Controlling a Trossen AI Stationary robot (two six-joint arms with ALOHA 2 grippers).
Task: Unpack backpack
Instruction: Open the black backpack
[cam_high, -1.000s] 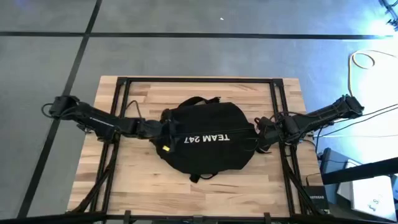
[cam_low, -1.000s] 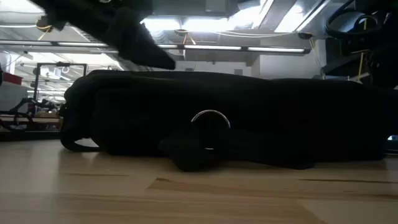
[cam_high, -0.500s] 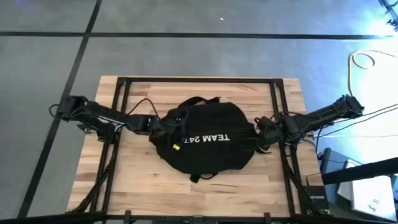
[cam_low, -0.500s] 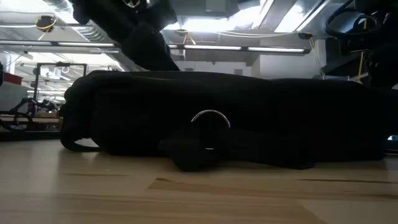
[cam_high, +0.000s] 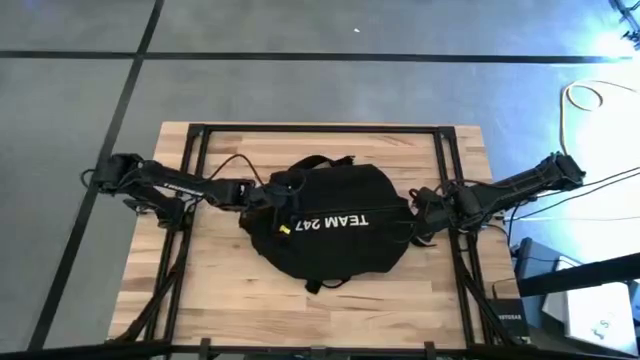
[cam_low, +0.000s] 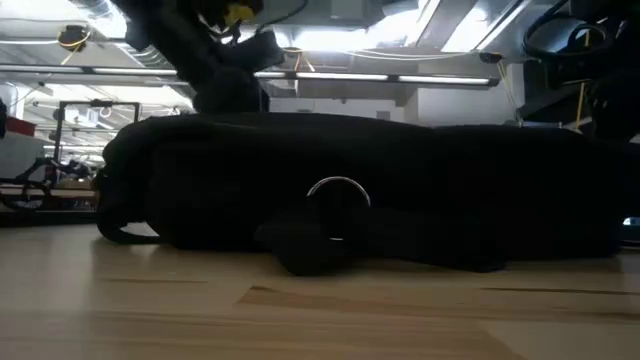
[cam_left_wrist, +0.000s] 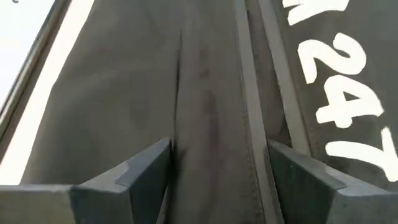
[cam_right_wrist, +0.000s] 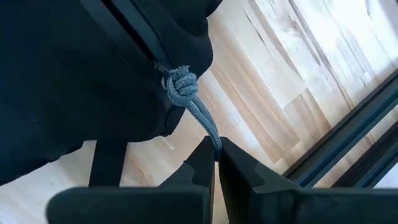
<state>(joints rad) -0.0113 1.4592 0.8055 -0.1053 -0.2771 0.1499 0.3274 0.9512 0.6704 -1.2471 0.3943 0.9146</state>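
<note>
A large rounded black fabric backpack (cam_high: 330, 225) with white "TEAM 247" lettering lies flat mid-table. The left gripper (cam_left_wrist: 214, 180) is down on it, fingers partly closed around a fold of fabric. The right gripper (cam_right_wrist: 217, 163) pinches its grey knotted zipper cord (cam_right_wrist: 193, 102).

We find the backpack (cam_high: 330, 222) lying flat on the table (cam_high: 220, 295), mid-surface. Left gripper (cam_high: 283, 192) sits over the backpack's left part; right gripper (cam_high: 412, 226) at its right edge, clamping a cord (cam_right_wrist: 198, 109).

bright ceiling glare, backlit silhouettes, soft focus
</note>
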